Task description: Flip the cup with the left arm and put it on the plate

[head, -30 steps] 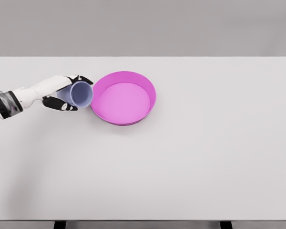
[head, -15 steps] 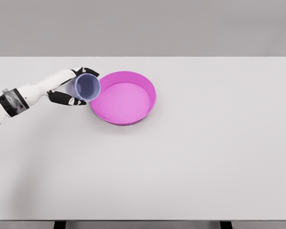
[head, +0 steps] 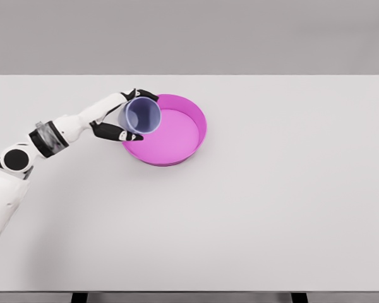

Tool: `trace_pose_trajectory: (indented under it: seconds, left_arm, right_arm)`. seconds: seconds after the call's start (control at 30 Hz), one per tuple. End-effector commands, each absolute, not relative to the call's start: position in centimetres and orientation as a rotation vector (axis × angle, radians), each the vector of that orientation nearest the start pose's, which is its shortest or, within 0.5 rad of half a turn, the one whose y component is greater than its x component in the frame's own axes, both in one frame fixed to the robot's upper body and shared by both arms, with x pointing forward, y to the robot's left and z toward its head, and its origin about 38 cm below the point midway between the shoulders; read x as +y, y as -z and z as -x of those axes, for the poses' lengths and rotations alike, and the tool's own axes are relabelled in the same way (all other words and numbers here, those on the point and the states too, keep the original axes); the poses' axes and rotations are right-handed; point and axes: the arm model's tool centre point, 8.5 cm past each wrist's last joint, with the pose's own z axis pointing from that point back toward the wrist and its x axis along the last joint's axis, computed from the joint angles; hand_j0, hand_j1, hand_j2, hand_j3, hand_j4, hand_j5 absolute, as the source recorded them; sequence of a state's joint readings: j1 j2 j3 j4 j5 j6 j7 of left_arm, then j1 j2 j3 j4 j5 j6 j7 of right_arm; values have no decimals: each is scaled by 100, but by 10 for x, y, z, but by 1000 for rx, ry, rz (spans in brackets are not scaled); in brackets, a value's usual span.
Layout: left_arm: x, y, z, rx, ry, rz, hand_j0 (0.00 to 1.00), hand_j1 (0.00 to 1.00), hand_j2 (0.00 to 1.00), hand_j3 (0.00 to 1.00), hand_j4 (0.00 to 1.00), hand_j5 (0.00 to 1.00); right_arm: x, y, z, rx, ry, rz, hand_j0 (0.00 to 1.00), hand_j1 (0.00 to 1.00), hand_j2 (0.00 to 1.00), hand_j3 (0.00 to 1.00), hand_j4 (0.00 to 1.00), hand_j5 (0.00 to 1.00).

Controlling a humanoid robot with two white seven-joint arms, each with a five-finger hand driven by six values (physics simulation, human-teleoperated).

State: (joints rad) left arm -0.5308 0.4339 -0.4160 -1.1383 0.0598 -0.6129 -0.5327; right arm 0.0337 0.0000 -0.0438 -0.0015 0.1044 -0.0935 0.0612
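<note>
Gripping cup [head: 143, 116], left hand [head: 121, 117] over plate [head: 188, 144] rim.

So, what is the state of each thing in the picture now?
cup: held in the air, tilted, mouth open toward the camera, over the plate's left rim.
plate: upright on the table, nothing resting in it.
left robot hand: shut on the cup.

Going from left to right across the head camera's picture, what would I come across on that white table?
Robot's left arm → left hand holding the pale blue cup at the plate's left edge → pink plate → bare white table out to the right edge.
</note>
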Motion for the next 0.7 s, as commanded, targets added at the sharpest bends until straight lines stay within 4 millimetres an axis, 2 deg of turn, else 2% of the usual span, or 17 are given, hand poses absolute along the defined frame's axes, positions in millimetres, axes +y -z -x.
trace_pose_trajectory:
  seconds: [0.0,0.23,0.37,0.47,0.67]
  left_arm:
    - [241,-153,-462,-1841,1238,171,70,70,70,70,70,70]
    - [234,-151,-461,-1869,1173,233,70,70,70,70,70,70]
    - [213,-148,-460,-1898,1131,292,70,70,70,70,70,70]
    - [205,-139,-455,-1899,1089,336,70,70,70,70,70,70]
    - [193,-132,-450,-1879,1113,373,71,71,71,71,71,71]
  right_arm:
    - [-266,262,12,-57,-64,22,100,100,100,100,100,100]
    - [-266,262,12,-57,-66,22,100,100,100,100,100,100]
    - [-266,262,12,-57,-66,22,100,100,100,100,100,100]
    - [-266,262,12,-57,-64,22,100,100,100,100,100,100]
    - [-266,262,12,-57,-66,22,100,100,100,100,100,100]
